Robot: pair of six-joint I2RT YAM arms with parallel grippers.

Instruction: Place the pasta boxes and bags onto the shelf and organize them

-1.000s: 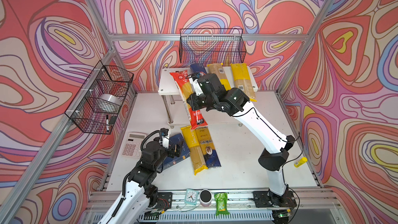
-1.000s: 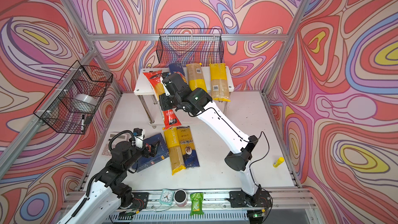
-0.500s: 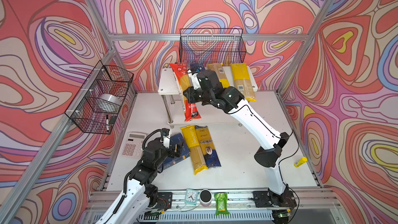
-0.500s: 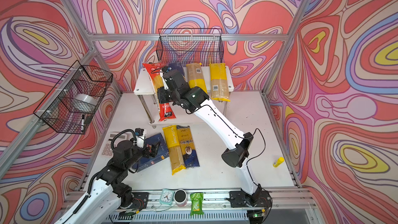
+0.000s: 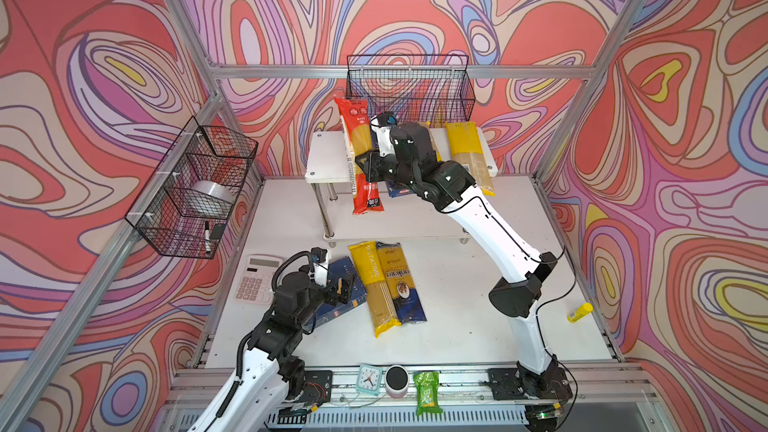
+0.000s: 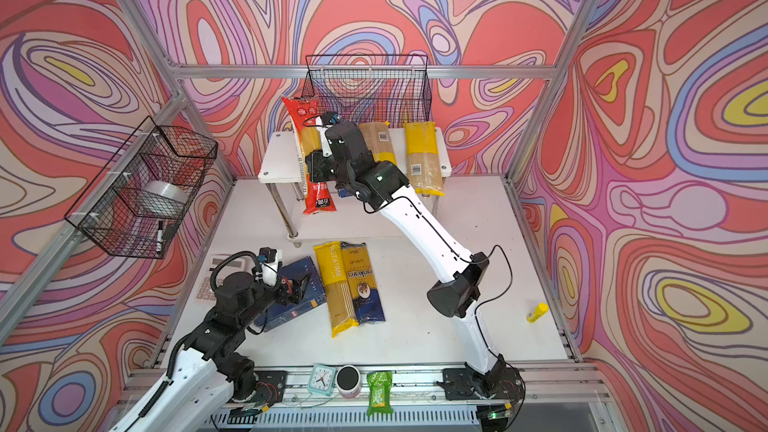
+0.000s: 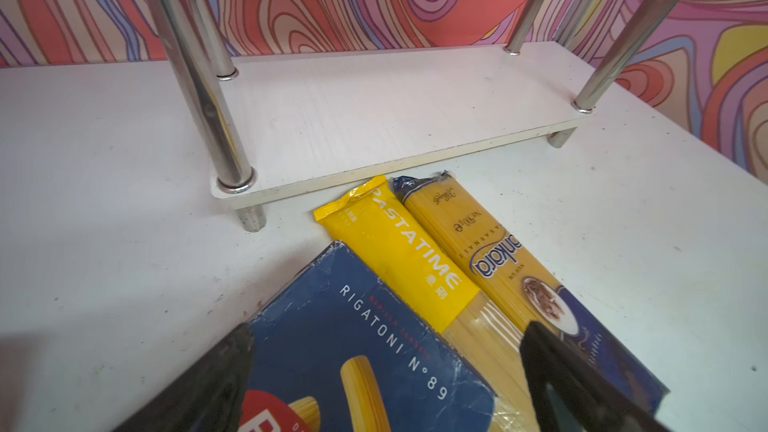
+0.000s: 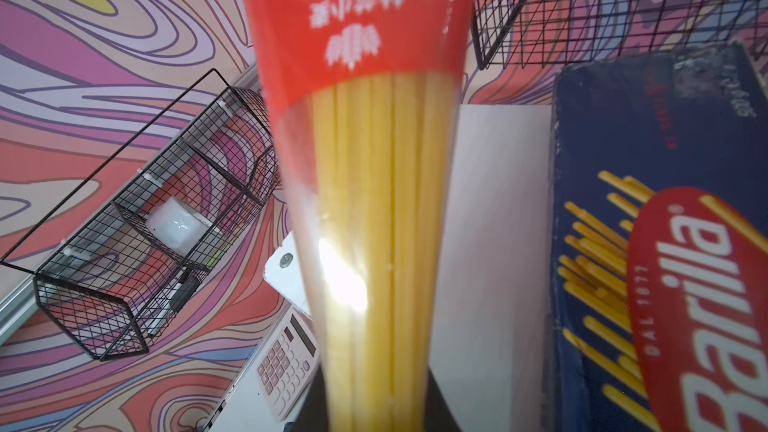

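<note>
1. Presently, the right gripper (image 5: 368,168) is closed narrowly on the red bag (image 5: 358,143), gripping it near the middle of its length.
2. The red bag is held lengthwise over the left part of the top board of the shelf (image 5: 326,157). It is tilted: the far end is raised near the wire basket (image 5: 409,89) on the back wall, and the near end overhangs the front edge of the board. Whether the bag touches the board cannot be told.
3. In the right wrist view, the spaghetti box (image 8: 623,151) lies flat on the top board, just beside the red bag.
4. A clear bag (image 6: 380,141) and a second clear bag (image 6: 422,155) lie lengthwise on the right part of the same board. The right arm covers part of the first.
5. The left gripper (image 7: 388,328) hovers low over the rigatoni box (image 7: 353,347) with its jaws wide apart, holding nothing. Contact with the box cannot be told.
6. The rigatoni box lies flat on the table (image 5: 457,326), in front of the shelf on the left, touching the yellow bag (image 7: 407,259).
7. The yellow bag and the blue-and-gold bag (image 7: 498,263) lie side by side on the table, touching, with their far ends just at the front edge of the lower board.
</note>
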